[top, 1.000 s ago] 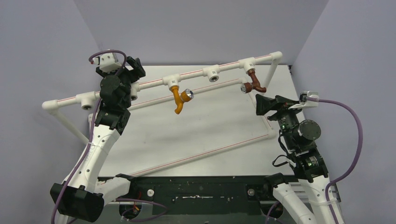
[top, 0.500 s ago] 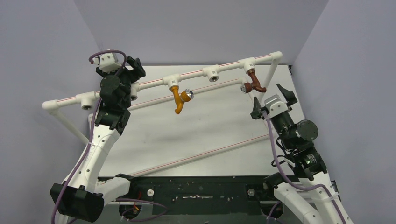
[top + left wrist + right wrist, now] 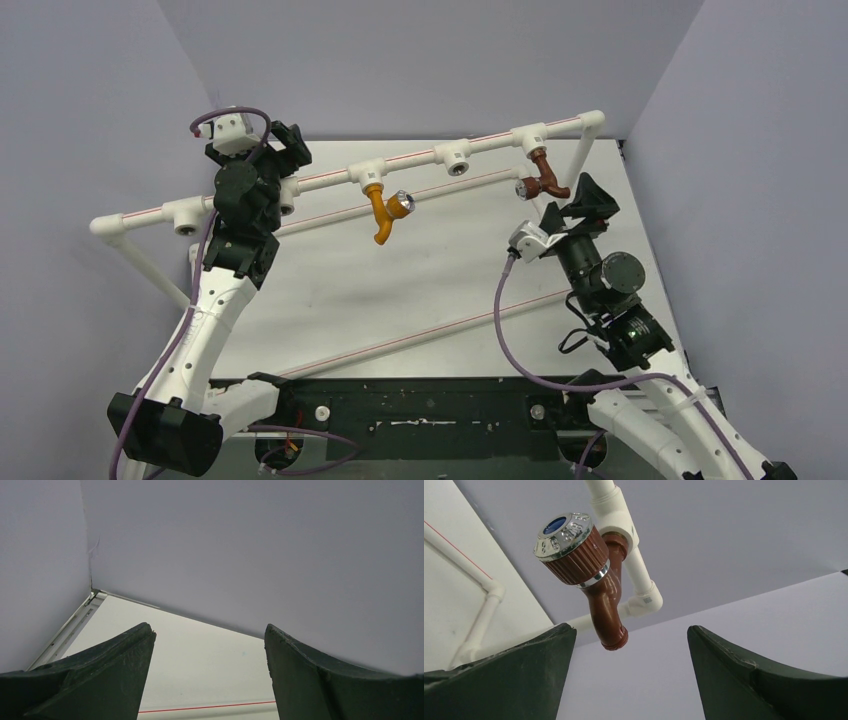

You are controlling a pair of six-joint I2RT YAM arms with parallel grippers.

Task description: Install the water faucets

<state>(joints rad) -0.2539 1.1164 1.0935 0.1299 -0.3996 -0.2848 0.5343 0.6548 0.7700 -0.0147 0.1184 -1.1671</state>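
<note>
The orange-yellow faucet (image 3: 383,212) hangs from a white T socket on the raised pipe, its silver knob to the right. The dark red-brown faucet (image 3: 545,178) hangs from the socket near the pipe's right end. My right gripper (image 3: 574,203) is open and empty just below and right of it. In the right wrist view the red-brown faucet (image 3: 602,591) with its silver knob (image 3: 565,534) is above my open gripper (image 3: 630,630), its spout end near the left finger, not touching. My left gripper (image 3: 288,148) is open and empty at the pipe's left part; the left wrist view shows the same gripper (image 3: 209,630) with nothing between its fingers.
The white pipe frame (image 3: 330,178) stands raised over the white table, with a lower rail (image 3: 430,330) crossing the front. Empty T sockets sit at the middle (image 3: 456,156) and at the left (image 3: 187,214). Purple walls close in on three sides.
My right wrist has rolled, the open gripper staying beside the red-brown faucet. The left arm and both faucets have not moved.
</note>
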